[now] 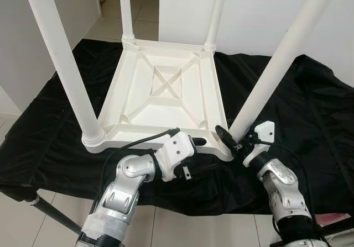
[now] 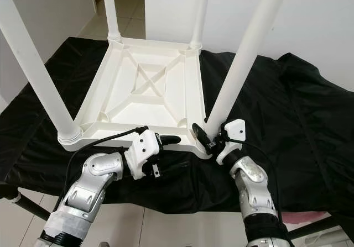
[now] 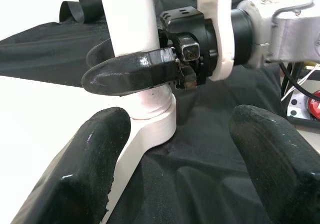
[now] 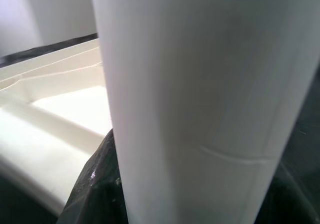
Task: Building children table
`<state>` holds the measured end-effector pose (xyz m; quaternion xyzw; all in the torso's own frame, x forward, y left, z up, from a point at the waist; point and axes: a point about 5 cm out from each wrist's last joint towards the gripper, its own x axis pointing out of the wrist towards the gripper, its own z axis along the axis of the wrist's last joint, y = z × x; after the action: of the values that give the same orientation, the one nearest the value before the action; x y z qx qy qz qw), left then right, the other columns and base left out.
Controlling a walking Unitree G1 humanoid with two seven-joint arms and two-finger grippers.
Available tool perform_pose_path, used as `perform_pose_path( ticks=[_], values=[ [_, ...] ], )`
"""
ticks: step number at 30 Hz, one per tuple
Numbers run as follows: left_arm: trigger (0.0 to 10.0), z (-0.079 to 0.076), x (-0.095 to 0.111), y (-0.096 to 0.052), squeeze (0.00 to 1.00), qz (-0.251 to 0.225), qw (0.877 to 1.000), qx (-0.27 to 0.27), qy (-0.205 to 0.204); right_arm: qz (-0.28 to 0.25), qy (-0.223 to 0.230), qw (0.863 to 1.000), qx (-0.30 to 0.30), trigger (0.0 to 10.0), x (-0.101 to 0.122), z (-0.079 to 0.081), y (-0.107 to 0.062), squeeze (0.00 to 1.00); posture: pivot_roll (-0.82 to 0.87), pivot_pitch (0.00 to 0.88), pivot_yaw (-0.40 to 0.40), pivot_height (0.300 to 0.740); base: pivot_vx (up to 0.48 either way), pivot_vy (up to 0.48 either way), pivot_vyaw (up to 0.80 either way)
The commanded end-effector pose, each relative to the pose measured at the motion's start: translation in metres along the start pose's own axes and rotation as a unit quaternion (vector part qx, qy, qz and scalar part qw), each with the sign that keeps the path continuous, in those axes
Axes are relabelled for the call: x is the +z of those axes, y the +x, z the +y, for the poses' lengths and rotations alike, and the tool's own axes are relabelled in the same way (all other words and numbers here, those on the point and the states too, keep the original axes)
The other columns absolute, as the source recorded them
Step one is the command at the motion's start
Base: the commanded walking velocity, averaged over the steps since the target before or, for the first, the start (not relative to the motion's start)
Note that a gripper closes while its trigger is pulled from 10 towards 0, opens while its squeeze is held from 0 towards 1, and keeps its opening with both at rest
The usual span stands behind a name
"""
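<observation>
A white plastic children's table (image 1: 166,92) lies upside down on a black cloth (image 1: 310,109). Four white legs stand up from its corners. My right gripper (image 1: 235,138) is shut on the base of the near right leg (image 1: 276,64); one black finger (image 3: 130,71) wraps across that leg in the left wrist view. The right wrist view looks straight onto the leg (image 4: 200,83), with a dark fingertip (image 4: 97,184) beside it. My left gripper (image 3: 180,154) is open at the table's near edge, just left of that corner, with one finger (image 3: 95,169) against the rim.
The near left leg (image 1: 61,59) rises steeply at the left, and two far legs (image 1: 126,9) stand at the back. White walls and a doorway lie behind. Tiled floor shows in front of the cloth-covered surface, with a black support leg (image 1: 50,211) low left.
</observation>
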<state>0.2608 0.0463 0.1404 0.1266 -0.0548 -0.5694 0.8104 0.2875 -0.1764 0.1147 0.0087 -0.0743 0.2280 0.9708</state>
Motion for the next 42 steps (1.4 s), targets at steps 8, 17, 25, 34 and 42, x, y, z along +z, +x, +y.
perform_pose_path(
  ticks=[8,17,25,34,42],
  values=[
    [10.0,0.012,-0.001,0.002,0.0,0.001,0.997,0.075,0.003,0.025,0.012,0.983,-0.183,10.0,-0.009,0.015,-0.005,0.0,-0.04,0.0,-0.062,0.74,0.0,0.0,0.0],
    [10.0,0.013,0.0,0.0,0.0,-0.004,0.996,0.089,-0.001,0.045,0.042,0.966,-0.253,10.0,-0.021,0.038,0.002,0.0,-0.02,0.0,-0.076,0.74,0.0,0.0,0.0],
    [10.0,0.012,-0.005,-0.01,0.0,0.009,0.996,0.094,0.001,0.039,0.041,0.966,-0.254,10.0,-0.016,0.031,0.002,0.72,0.0,0.0,-0.083,0.74,0.0,0.0,0.0],
    [10.0,0.015,-0.006,-0.016,0.0,0.017,0.995,0.097,0.003,0.016,0.021,0.984,-0.175,10.0,-0.006,0.02,-0.001,1.0,0.0,0.0,-0.076,0.74,0.0,0.0,0.0],
    [10.0,0.01,-0.007,-0.016,0.0,0.019,0.996,0.09,0.0,0.008,0.011,0.999,-0.052,10.0,0.007,0.007,-0.001,0.0,-0.01,0.0,-0.067,0.74,0.0,0.0,0.0]
  ],
)
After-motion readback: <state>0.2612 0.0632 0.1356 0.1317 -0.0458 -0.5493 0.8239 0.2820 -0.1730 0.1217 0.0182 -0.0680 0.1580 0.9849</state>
